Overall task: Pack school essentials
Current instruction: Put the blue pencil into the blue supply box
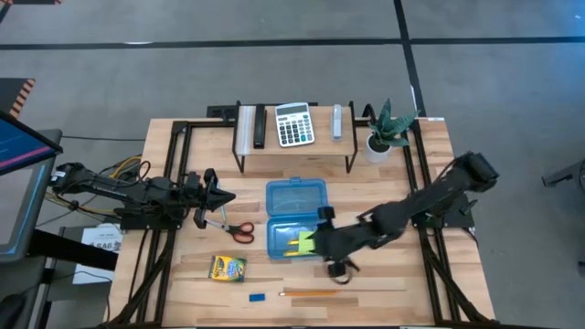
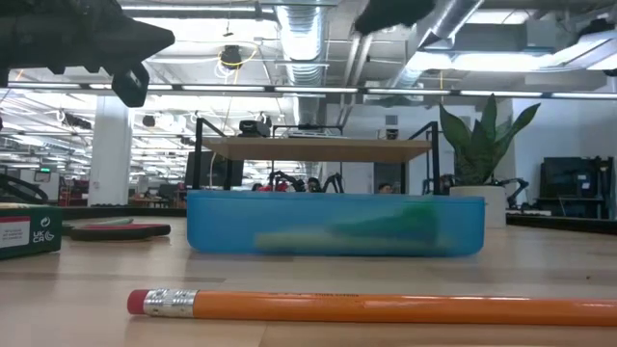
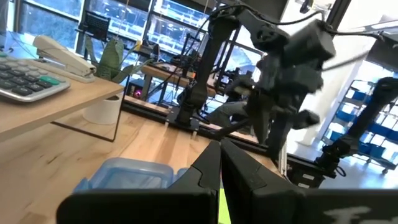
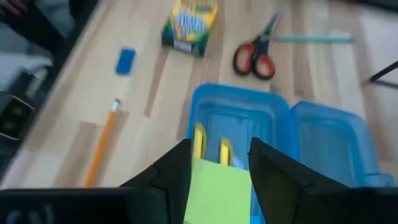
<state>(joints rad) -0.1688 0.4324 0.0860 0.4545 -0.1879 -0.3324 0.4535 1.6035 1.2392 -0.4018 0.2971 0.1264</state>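
Landmark: the blue translucent plastic case, lying open mid-table w/ lid half toward the shelf.

Right gripper hangs over the case's near tray, at its plant-side edge. Fingers are part open and empty; a green square sticky-note pad lies in the tray. The tray lies straight below and just ahead of the claw; two yellow items already lie inside, long axes parallel to the case's long side.

Left gripper waits on the opposite side of the case, fingers pressed together w/ nothing between them. It's the nearer arm to the red-handled scissors, which lie beside the case w/ blades pointing away from it.

Still outside, in front of the case: yellow crayon box, small blue eraser, long orange pencil lying roughly parallel to the table's front edge.

Hard to make out: exactly what the yellow items in the tray are; through the case wall in the low view contents are only a green-yellow smear. Low view cuts off both arms.
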